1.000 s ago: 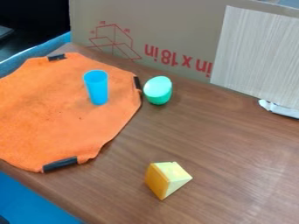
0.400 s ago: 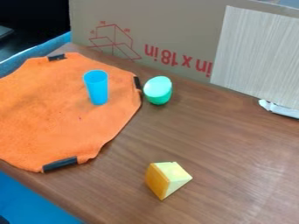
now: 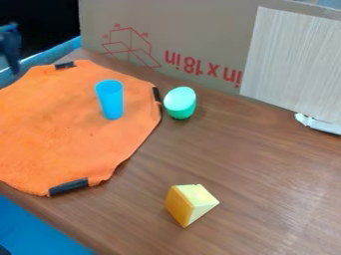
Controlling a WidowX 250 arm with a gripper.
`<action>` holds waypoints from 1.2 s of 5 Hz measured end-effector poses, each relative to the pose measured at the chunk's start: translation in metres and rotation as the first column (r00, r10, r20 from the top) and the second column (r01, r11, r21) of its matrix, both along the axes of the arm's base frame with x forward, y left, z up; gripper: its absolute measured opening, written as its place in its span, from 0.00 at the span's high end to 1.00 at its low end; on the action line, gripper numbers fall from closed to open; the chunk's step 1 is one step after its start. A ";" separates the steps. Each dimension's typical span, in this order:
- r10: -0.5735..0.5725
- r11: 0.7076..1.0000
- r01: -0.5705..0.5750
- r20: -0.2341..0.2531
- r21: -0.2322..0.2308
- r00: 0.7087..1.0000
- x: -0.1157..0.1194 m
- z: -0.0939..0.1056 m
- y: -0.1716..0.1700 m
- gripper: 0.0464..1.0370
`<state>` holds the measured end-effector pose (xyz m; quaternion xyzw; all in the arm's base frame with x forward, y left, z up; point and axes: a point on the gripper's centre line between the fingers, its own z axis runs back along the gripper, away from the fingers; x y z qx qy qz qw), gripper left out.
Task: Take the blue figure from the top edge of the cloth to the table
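orange cloth (image 3: 60, 129) near claw (image 3: 13, 64): fuzzy, not shiny | blue cup (image 3: 112, 102) farther from claw: smooth plastic | table (image 3: 246, 154): woody, a bit shiny | cardboard (image 3: 200, 30): dull | yellow block (image 3: 178, 205) far from claw: smooth

The black robot gripper (image 3: 13, 65) is a blurred, very dark shape with a faint bluish tone. Its upper part looks broad and blocky, with a bright blue strip (image 3: 8, 28) along the top; lower down it narrows to a slim, dark end.
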<state>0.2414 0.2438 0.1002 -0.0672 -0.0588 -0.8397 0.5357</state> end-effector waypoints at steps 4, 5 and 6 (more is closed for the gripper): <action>-0.102 0.995 0.102 0.033 0.021 0.994 0.050 -0.017 -0.080 0.04; -0.114 0.993 0.114 0.040 0.006 0.993 0.056 -0.014 -0.092 0.04; -0.116 0.993 0.116 0.040 0.011 0.992 0.062 -0.011 -0.099 0.04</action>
